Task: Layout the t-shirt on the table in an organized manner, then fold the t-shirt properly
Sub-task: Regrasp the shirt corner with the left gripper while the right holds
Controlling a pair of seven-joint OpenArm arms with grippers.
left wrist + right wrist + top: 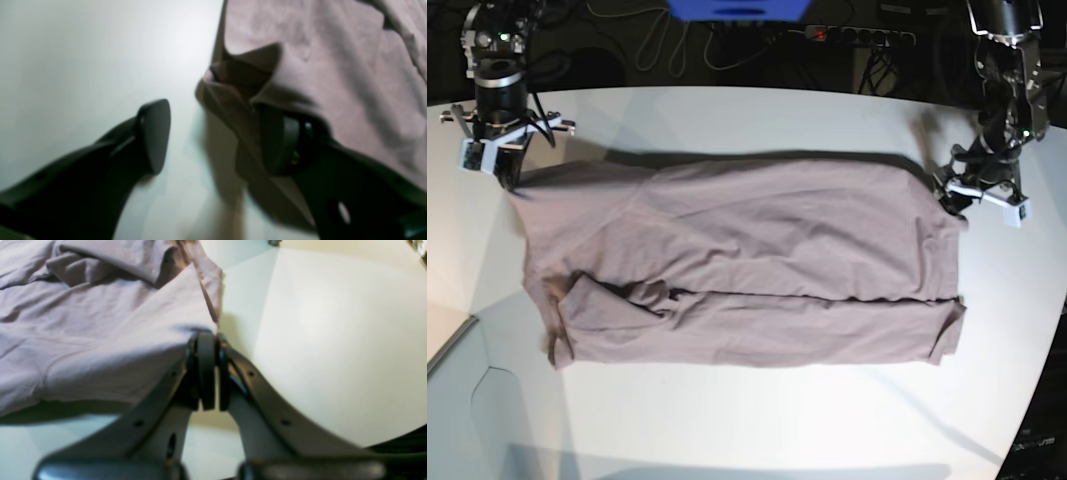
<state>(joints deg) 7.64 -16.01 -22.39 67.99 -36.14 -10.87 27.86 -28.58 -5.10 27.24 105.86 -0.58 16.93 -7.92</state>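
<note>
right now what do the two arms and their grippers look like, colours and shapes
Both grippers carry matte black fingers with broad, rounded pads on the left one and slim, narrow tips on the right one, curving out from dark bases with small round holes; see the left gripper and the right gripper. In the base view both arms are dark metal with black cables trailing behind, and each wrist wears a white bracket-like fitting. No lettering is readable.

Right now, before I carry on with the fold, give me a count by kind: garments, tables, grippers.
Garments: 1, the t-shirt
Tables: 1, the table
Grippers: 2, left gripper and right gripper
Total: 4
</note>
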